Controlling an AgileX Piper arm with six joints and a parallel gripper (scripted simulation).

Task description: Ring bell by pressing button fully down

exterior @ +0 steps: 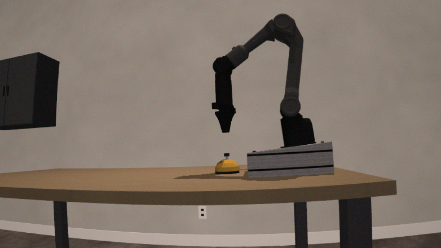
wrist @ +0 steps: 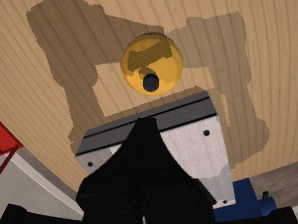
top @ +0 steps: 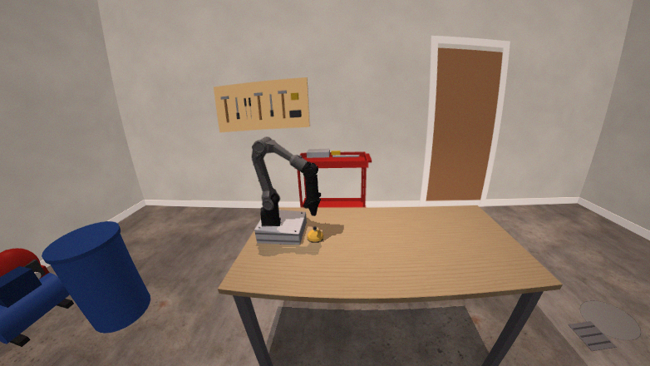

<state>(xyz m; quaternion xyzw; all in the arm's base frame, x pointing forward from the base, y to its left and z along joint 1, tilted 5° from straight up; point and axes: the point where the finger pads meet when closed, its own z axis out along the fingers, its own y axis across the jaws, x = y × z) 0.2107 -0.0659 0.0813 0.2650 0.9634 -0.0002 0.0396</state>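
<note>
The yellow dome bell (top: 314, 234) (exterior: 226, 166) (wrist: 152, 63) stands upright on the wooden table (top: 409, 254) (exterior: 123, 185), right beside the arm's grey base block (top: 280, 229) (exterior: 290, 160) (wrist: 193, 143). Its small black button (exterior: 226, 154) (wrist: 150, 83) is up. My gripper (top: 312, 212) (exterior: 225, 131) (wrist: 147, 128) is shut and empty. It points straight down and hangs directly above the button, with a clear gap between fingertips and button. The arm's shadow falls across the bell.
The base block stands close to the bell on one side. A red cart (top: 338, 175) stands behind the table by the wall. A blue bin (top: 97, 275) is on the floor at the left. A black cabinet (exterior: 27, 89) hangs on the wall.
</note>
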